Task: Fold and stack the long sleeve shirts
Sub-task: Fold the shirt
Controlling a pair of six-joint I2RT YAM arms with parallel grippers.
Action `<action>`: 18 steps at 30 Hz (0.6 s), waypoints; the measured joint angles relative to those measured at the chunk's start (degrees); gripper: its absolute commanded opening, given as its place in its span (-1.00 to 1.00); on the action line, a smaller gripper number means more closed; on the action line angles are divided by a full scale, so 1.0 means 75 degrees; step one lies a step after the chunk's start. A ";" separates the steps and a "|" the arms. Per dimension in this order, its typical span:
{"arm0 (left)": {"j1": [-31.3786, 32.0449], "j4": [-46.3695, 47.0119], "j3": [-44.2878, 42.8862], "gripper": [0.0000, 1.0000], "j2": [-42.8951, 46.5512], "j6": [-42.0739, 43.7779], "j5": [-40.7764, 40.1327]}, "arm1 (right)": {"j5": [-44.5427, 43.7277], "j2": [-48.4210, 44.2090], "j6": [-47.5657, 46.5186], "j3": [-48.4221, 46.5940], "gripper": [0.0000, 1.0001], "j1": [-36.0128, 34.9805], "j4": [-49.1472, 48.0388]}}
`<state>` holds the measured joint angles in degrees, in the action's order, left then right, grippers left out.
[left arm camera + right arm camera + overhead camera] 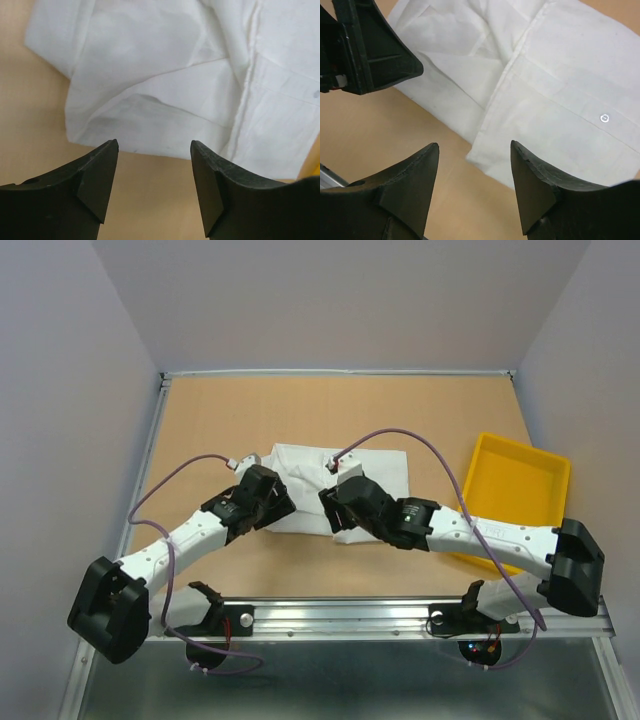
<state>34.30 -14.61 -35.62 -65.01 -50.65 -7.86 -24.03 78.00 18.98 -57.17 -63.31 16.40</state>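
A white long sleeve shirt (385, 475) lies folded into a rough rectangle on the brown table, its near edge toward the arms. My left gripper (278, 500) hovers at the shirt's near left edge and my right gripper (331, 507) at its near middle. In the left wrist view the shirt (165, 90) fills the upper part, and the left gripper (154, 150) is open with only bare table between its fingers. In the right wrist view the shirt's near corner (560, 105), with a button, lies just beyond the open right gripper (474, 150), which holds nothing.
A yellow tray (545, 465) sits at the right side of the table, partly behind the right arm. The left gripper's black body (370, 50) shows close by in the right wrist view. A metal rail (340, 615) runs along the near edge.
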 measured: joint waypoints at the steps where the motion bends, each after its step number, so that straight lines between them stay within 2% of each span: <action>1: 0.0000 0.0050 -0.0146 0.51 -0.0009 0.0055 0.0079 | -0.0131 -0.0070 -0.0006 0.0003 0.29 0.0000 0.0087; 7: 0.0006 0.0376 -0.1003 0.49 -0.0749 0.0358 0.0312 | 0.0093 0.0000 -0.0490 0.0233 0.28 0.0000 0.0385; 18: 0.0003 0.0501 -0.0592 0.49 -0.1428 0.0379 0.0370 | 0.0781 0.1571 -0.1507 0.0233 0.18 -0.0009 0.0510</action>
<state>34.33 -10.85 -40.05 -75.72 -47.81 -5.08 -18.17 89.78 7.68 -55.42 -63.37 20.23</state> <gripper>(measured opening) 0.745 0.598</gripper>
